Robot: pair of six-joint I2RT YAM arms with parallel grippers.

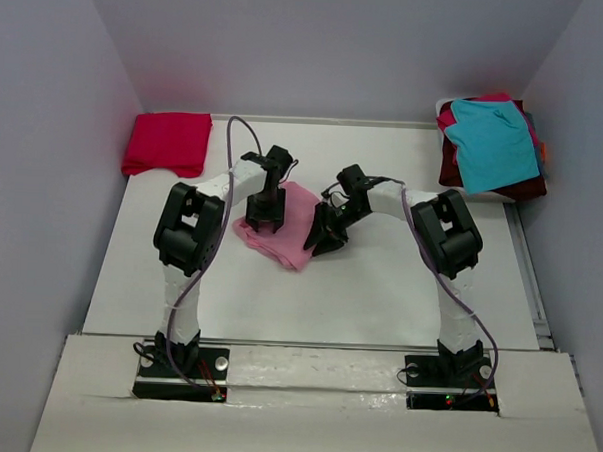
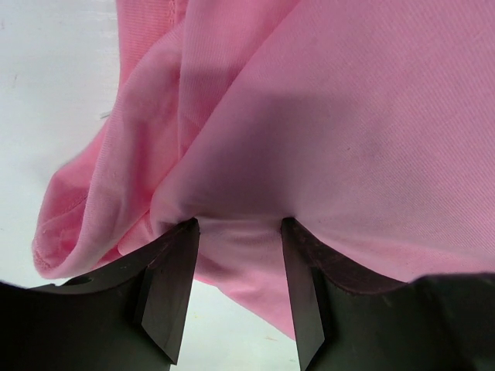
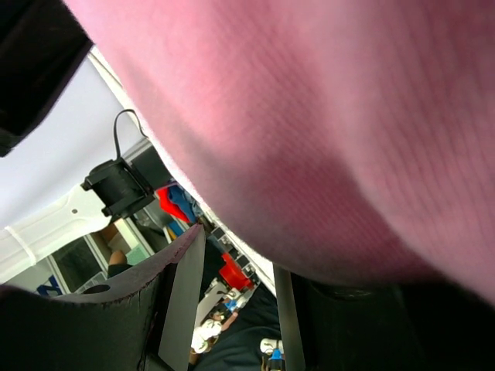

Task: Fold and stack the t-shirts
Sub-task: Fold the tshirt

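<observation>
Far left: a folded crimson red cotton t-shirt [image 1: 167, 143], well apart. Centre: the soft, light pink cotton t-shirt [image 1: 281, 235] lies half-folded on the white table [image 1: 378, 299]; expect it to be limp and to sag, so take it at edges or corners. Your left gripper [image 2: 236, 255] has a fold of it between its part-open fingers; your right gripper [image 1: 326, 232] lifts its right edge, grip state unclear. Far right: a heap of teal and maroon t-shirts [image 1: 493, 144], clear of the work.

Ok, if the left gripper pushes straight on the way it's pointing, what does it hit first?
The pink t-shirt: the left gripper points down into it, its fingers already at the cloth, a fold between them. The table likely lies right beneath.
</observation>
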